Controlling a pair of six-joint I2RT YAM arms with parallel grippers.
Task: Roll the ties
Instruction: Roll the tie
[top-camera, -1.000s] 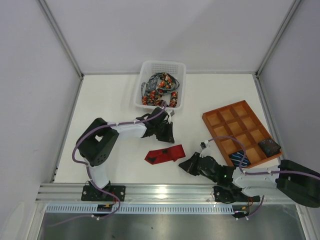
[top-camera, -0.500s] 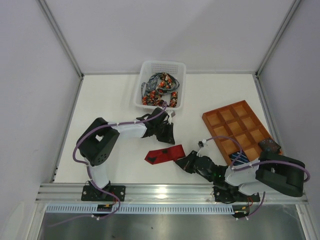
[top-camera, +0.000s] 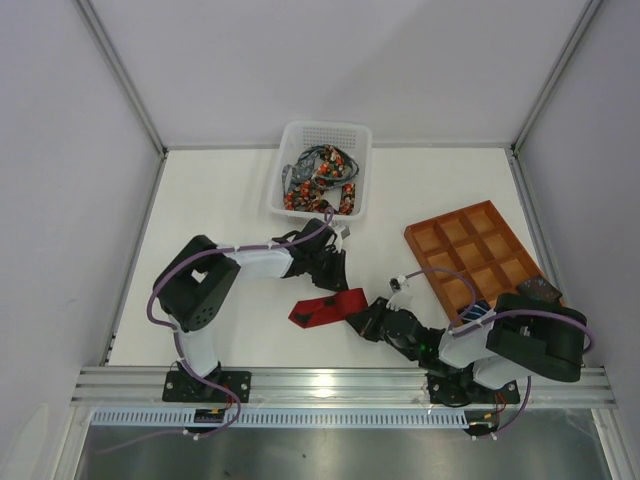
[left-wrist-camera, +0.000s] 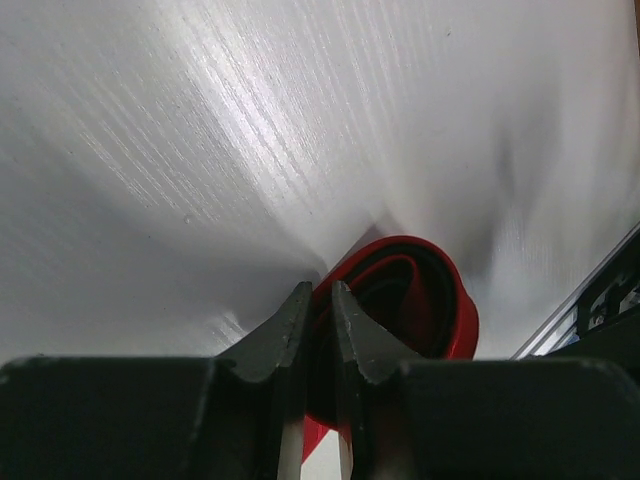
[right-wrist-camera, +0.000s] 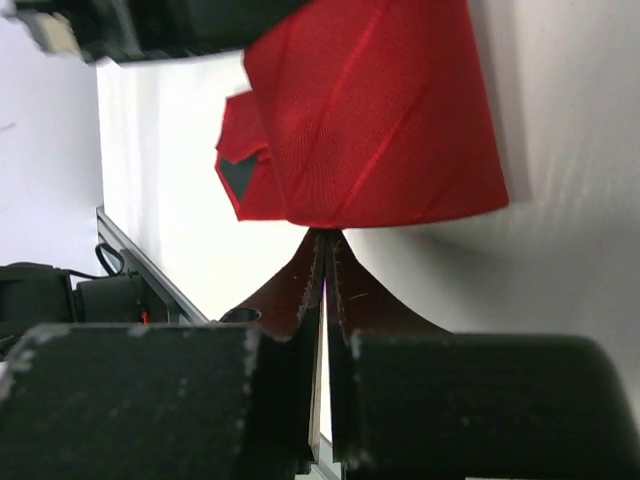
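The plain red tie (top-camera: 328, 307) lies partly rolled on the white table between the two arms. My left gripper (top-camera: 331, 277) stands at its far end. In the left wrist view the left gripper (left-wrist-camera: 318, 292) is nearly shut, with a layer of the red tie's coil (left-wrist-camera: 432, 300) between the fingers. My right gripper (top-camera: 363, 319) is at the tie's right end. In the right wrist view the right gripper (right-wrist-camera: 322, 238) is shut, its tips touching the lower edge of the red tie (right-wrist-camera: 380, 120). Several dotted ties (top-camera: 320, 180) lie in the basket.
The white perforated basket (top-camera: 345, 132) stands at the back centre. The orange-brown gridded tray (top-camera: 465, 248) lies at the right, with a rolled navy striped tie (top-camera: 477, 313) and a rolled dark dotted tie (top-camera: 540, 291) in its near compartments. The metal rail (top-camera: 340, 385) runs along the near edge.
My right gripper has moved left across the table until its tips reach the red tie. The left gripper has stayed at the tie's far end.
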